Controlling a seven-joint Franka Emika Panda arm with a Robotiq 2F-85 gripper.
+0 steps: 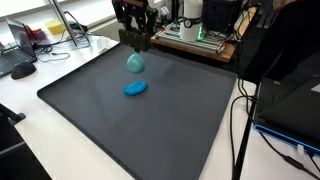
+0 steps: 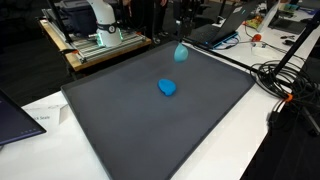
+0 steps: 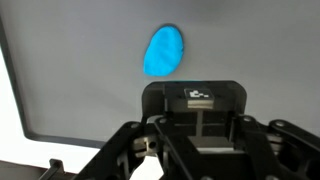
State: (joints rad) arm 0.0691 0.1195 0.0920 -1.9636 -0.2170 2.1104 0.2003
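Observation:
A dark grey mat covers the white table. A bright blue rounded lump lies on the mat towards its far side. A paler blue lump hangs in the air above the mat, right under my gripper, which is shut on its top. In the wrist view the gripper has its fingers drawn together. A blue oval shows just beyond the fingertips, and it is the bright blue lump on the mat.
A wooden bench with electronics stands behind the mat. Black cables run beside one edge. A mouse and desk clutter sit at the side, and a paper lies near a corner.

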